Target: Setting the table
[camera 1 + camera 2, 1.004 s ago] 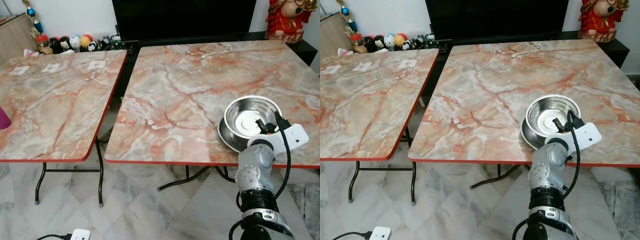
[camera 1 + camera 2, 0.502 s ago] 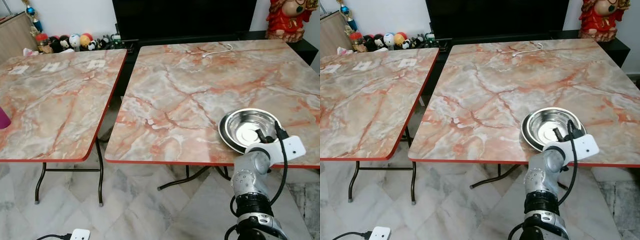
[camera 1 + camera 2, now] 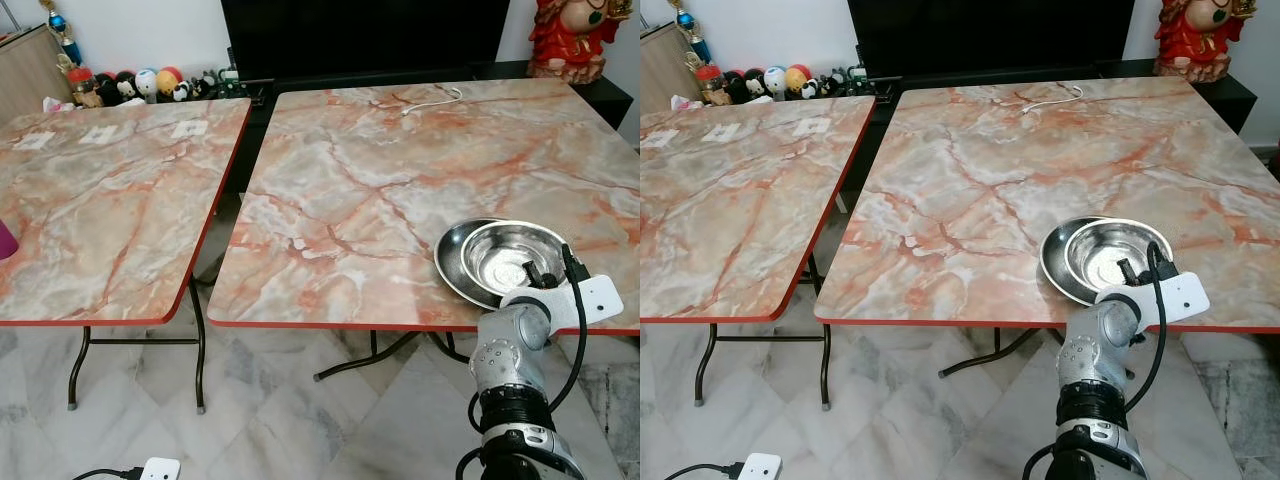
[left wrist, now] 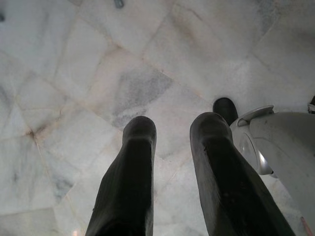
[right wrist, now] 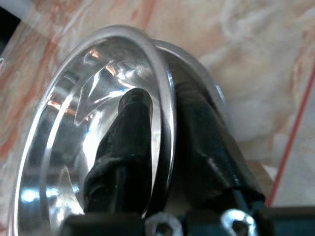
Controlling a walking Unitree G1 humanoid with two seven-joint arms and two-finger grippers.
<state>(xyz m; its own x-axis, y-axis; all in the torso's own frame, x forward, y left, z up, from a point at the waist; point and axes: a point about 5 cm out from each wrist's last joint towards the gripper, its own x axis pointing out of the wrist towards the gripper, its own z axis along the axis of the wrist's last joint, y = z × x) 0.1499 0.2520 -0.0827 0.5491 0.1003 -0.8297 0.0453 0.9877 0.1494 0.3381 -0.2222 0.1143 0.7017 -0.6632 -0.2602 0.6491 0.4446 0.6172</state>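
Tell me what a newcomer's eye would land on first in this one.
Two steel bowls at the near right edge of the right table: the upper bowl sits shifted off the lower bowl. The right tool pinches the upper bowl's rim, one finger inside and one outside. Next comes the left table alongside, and a red figurine at the far right.

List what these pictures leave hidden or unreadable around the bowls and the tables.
- Near rim of the upper steel bowl: hidden in the eye views by the right tool and its wrist.
- Lower steel bowl: mostly covered by the upper one.
- Pink object on the left table: cut off by the left eye view's edge.
- White labels on that table: too small to read.
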